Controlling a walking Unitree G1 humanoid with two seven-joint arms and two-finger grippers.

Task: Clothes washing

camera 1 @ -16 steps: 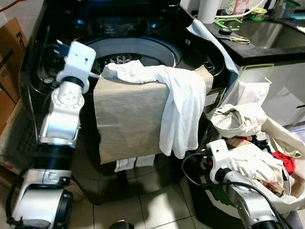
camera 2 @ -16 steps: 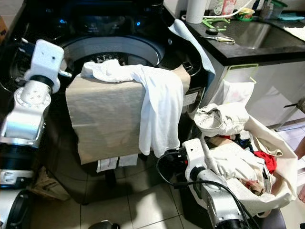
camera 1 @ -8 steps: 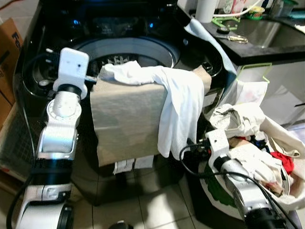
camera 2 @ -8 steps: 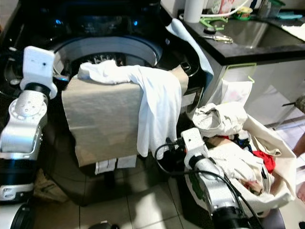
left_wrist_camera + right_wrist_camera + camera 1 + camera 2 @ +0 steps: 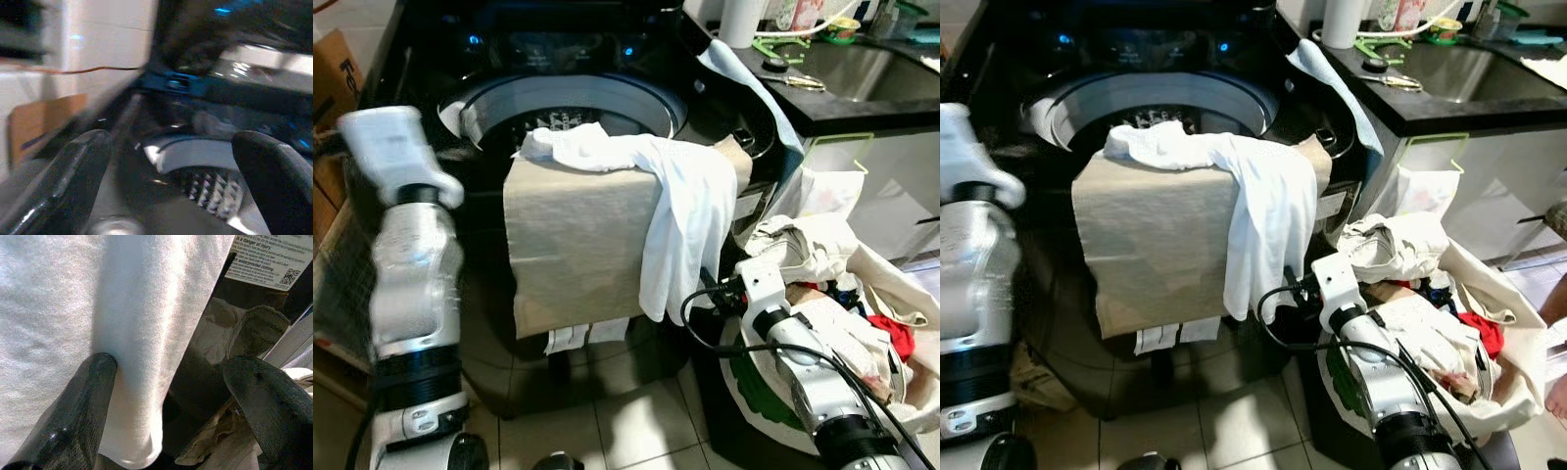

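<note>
Right wrist view has the right tool (image 5: 166, 396) spread wide and empty, one finger (image 5: 83, 401) against the white shirt (image 5: 680, 230) draped over the washer (image 5: 724, 117) rim, left tool (image 5: 171, 181) also open; next, I judge, pinch the hem and lift it into the drum.

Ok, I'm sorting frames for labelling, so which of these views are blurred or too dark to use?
Both eye views are sharp on the white garment and washing machine, but the left arm is motion-smeared. The left wrist view is dim and blurred throughout; the left gripper reads as open. The right wrist view is bright and crisp, the right gripper open against white cloth.
</note>
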